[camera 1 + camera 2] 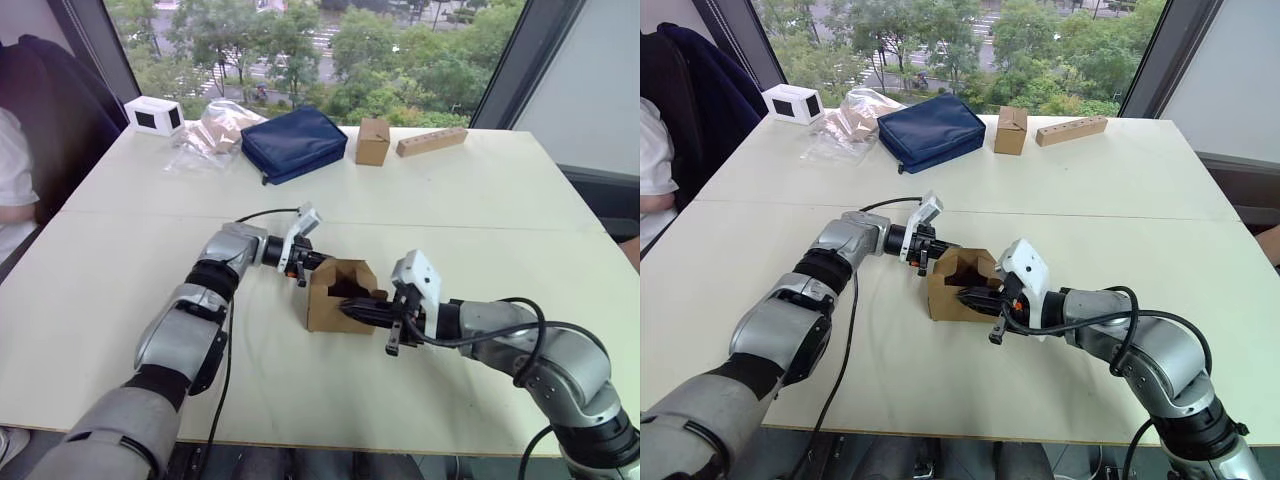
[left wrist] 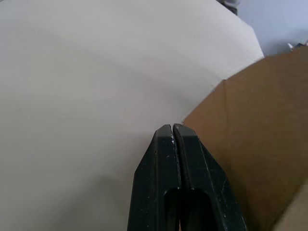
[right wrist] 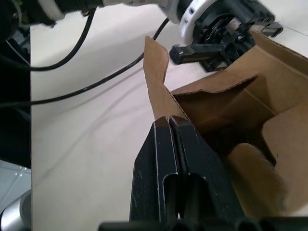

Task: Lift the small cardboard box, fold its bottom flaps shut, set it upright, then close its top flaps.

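The small cardboard box (image 1: 328, 308) lies near the middle of the table, its open end facing up. Loose flaps (image 3: 156, 72) stand out around that opening; I cannot tell whether they are the bottom flaps or the top flaps. My right gripper (image 1: 360, 308) is shut, its fingertips (image 3: 168, 122) at the opening against one flap's edge. At the box's far left corner my left gripper (image 1: 306, 264) is shut and empty, its fingertips (image 2: 172, 129) just beside the box's outer wall (image 2: 250, 144).
Along the table's far edge stand a white box (image 1: 154, 116), a clear plastic bag (image 1: 212, 132), a dark blue pouch (image 1: 294, 143), a smaller sealed brown box (image 1: 372, 141) and a long wooden block (image 1: 431, 141). A person (image 1: 12, 170) sits at far left.
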